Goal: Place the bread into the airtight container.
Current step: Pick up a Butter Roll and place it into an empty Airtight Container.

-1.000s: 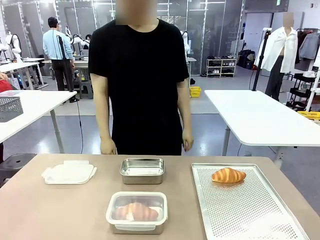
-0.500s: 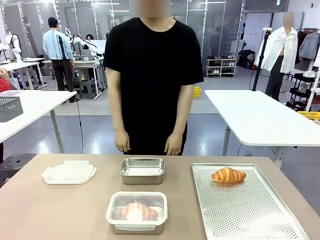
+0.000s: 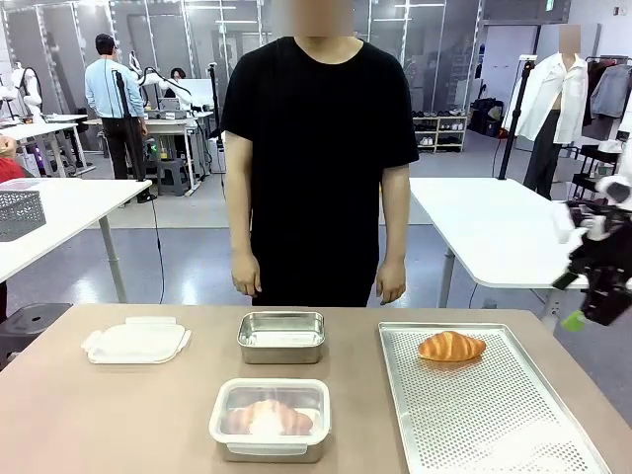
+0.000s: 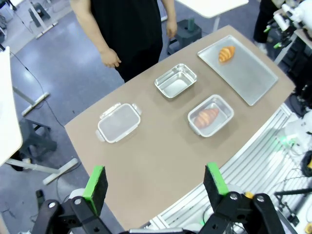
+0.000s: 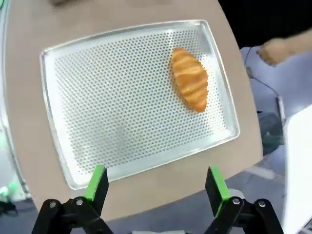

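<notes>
Golden bread (image 3: 450, 346) waits at the tray's (image 3: 494, 415) 11 o'clock while the right hand (image 5: 156, 183), spread and empty, has just entered at 3 o'clock, so grasping looks next

On the worktop (image 3: 99, 415), the far container (image 3: 281, 337) sits mid-table. At its 6 o'clock, the near container (image 3: 270, 419) holds one bread (image 3: 269, 417). A lid (image 3: 136, 341) lies at 9 o'clock. At 3 o'clock is a tray (image 3: 474, 415), with a second bread (image 3: 450, 346) at its far end. A person (image 3: 316, 168) stands at 12 o'clock.

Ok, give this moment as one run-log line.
right gripper open, facing tray | croissant on tray | steel container empty
</notes>
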